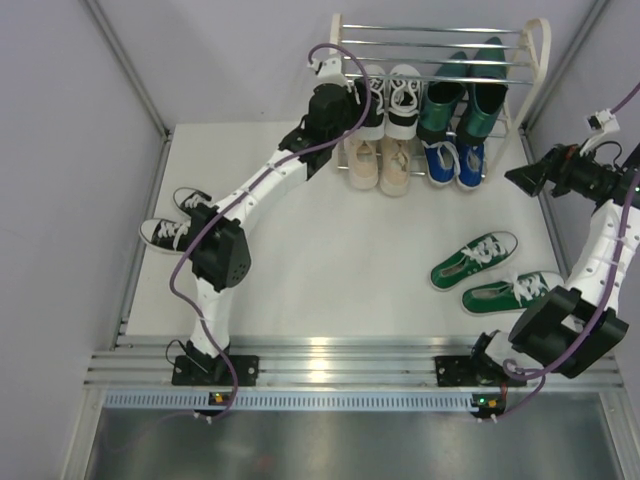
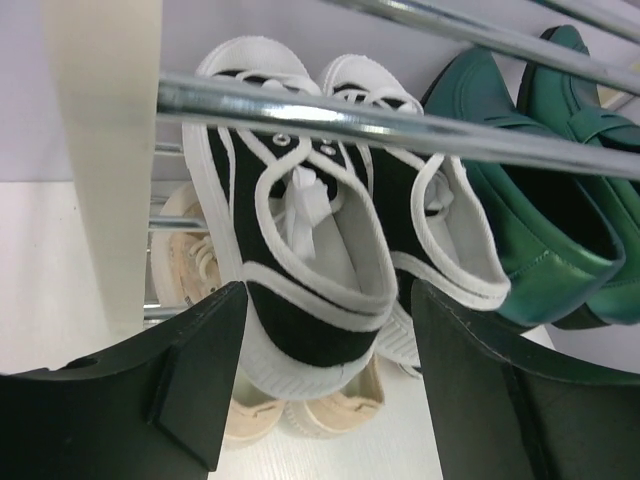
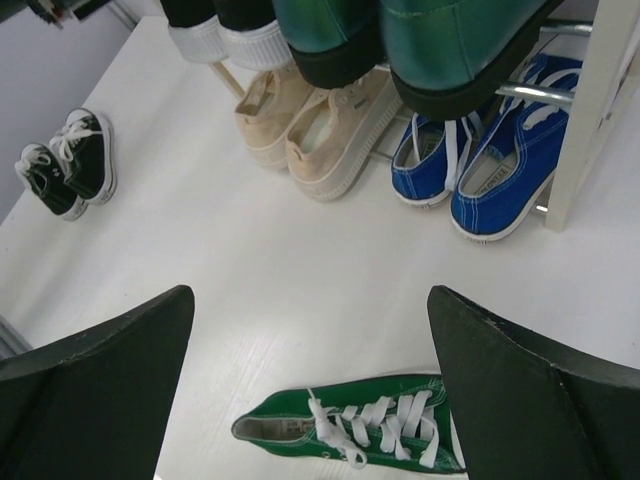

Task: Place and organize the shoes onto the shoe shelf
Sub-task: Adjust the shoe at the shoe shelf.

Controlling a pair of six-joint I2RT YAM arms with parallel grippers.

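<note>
No readable text, labels, brands or numbers anywhere

Straight in front of the shoe shelf the counter lies open (a broad lane); green sneakers obstruct its right front, black-and-white sneakers sit well left of it.

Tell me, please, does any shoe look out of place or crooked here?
Yes. Two pairs are not on the shoe shelf. The green sneakers lie staggered and slanted on the right of the table, and one black-and-white pair sits at its left edge.
</note>
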